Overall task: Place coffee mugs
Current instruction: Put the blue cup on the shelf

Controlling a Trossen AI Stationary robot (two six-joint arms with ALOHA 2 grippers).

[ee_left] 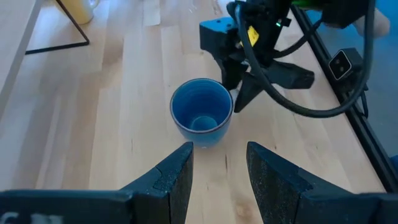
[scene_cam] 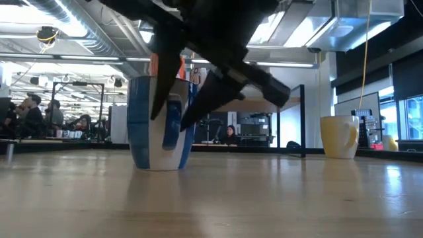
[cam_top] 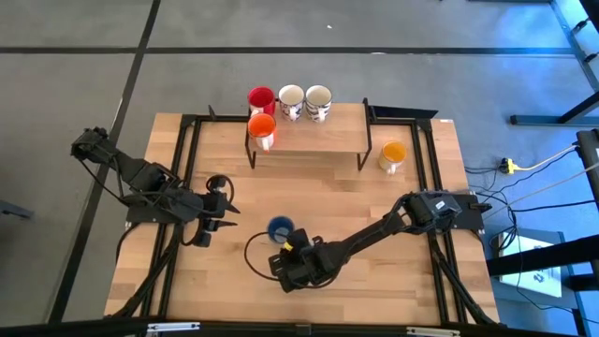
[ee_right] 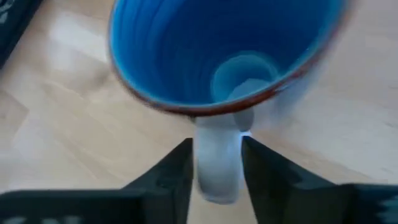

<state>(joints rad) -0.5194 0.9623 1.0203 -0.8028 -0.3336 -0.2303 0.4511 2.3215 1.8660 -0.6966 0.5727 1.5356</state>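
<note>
- The blue mug (cam_top: pixel 279 227) stands upright on the wooden surface (cam_top: pixel 374 281), near the middle of its front half, open end up and empty inside.
- The right gripper (ee_right: pixel 216 163) sits low at the blue mug, one finger on either side of its pale handle (ee_right: pixel 216 163); the fingers lie close along the handle, but whether they actually pinch it cannot be told.
- The left gripper (ee_left: pixel 219 168) hovers high up, well short of the blue mug, on the left of the surface, its fingers parted and holding nothing, pointed at the mug.
- The red mug (cam_top: pixel 260 98) and two white patterned mugs (cam_top: pixel 304 101) stand in a row at the back of a low wooden rack (cam_top: pixel 328 136) at the far edge.
- The orange-red mug (cam_top: pixel 262 127) stands on the rack's front left part, in front of the red one.
- The yellow-orange mug (cam_top: pixel 392 155) stands alone on the surface, just right of the rack, well apart from the blue mug.
</note>
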